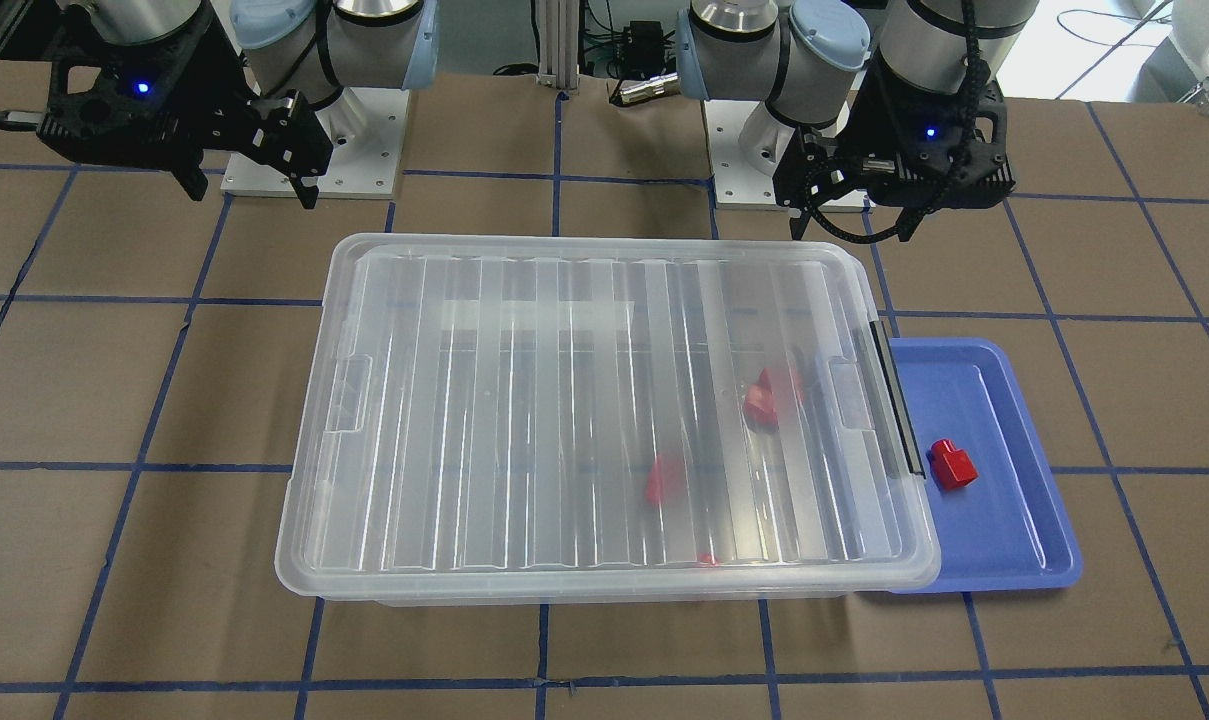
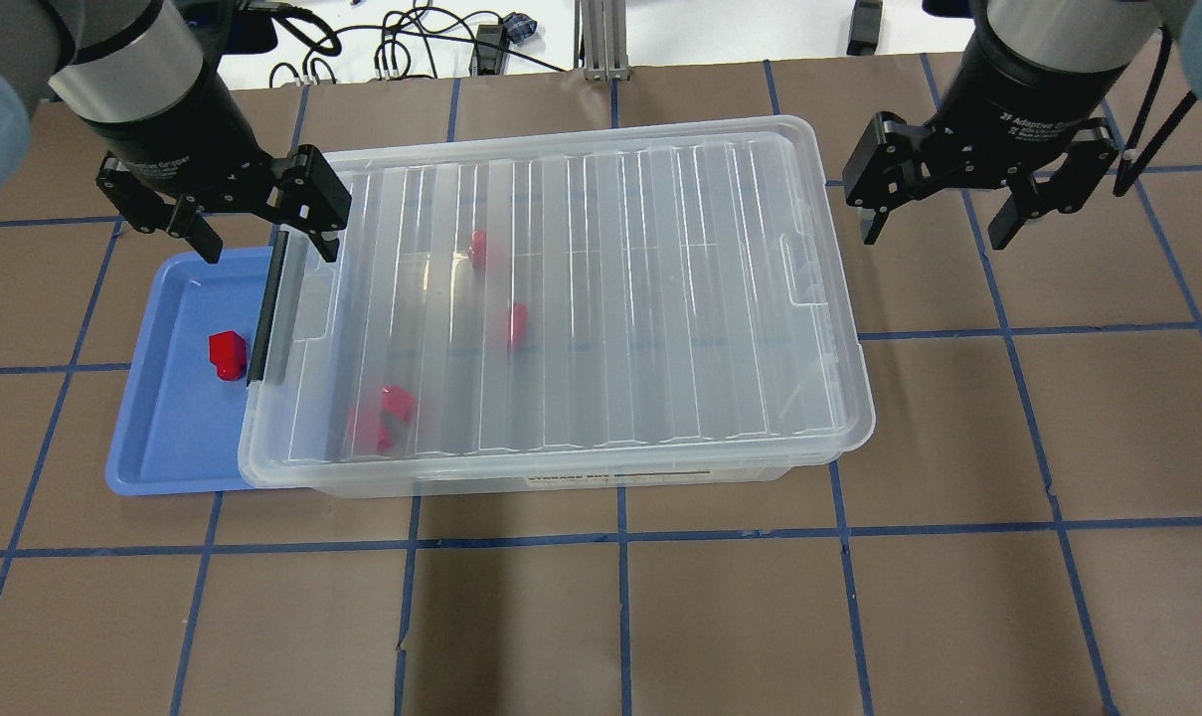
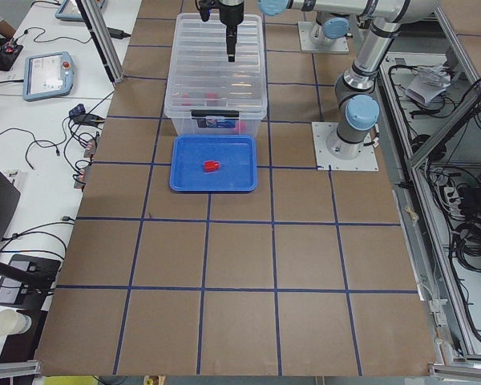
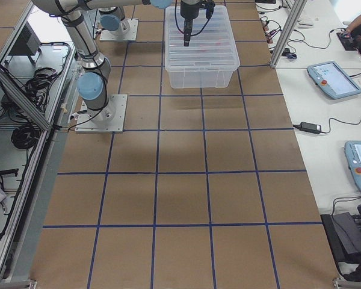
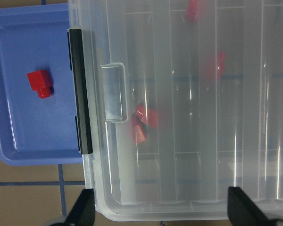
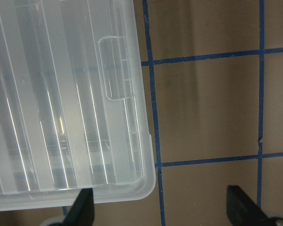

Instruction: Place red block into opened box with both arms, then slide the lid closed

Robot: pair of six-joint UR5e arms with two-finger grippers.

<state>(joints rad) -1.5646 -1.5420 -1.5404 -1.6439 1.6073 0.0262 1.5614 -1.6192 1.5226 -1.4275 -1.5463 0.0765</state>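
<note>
Lid (image 2: 601, 298) lying over the box (image 2: 601, 479).
One red block (image 2: 227, 355) lies in the blue tray (image 2: 163, 438); left gripper (image 2: 267, 246) and right gripper (image 2: 936, 237) hang wide open, empty.

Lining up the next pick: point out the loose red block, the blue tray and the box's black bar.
red block (image 2: 228, 354), overhead view, on its top face.
tray (image 2: 175, 440), overhead view, on its bare floor.
black bar (image 2: 267, 308), overhead view, at its mid-length.
</note>
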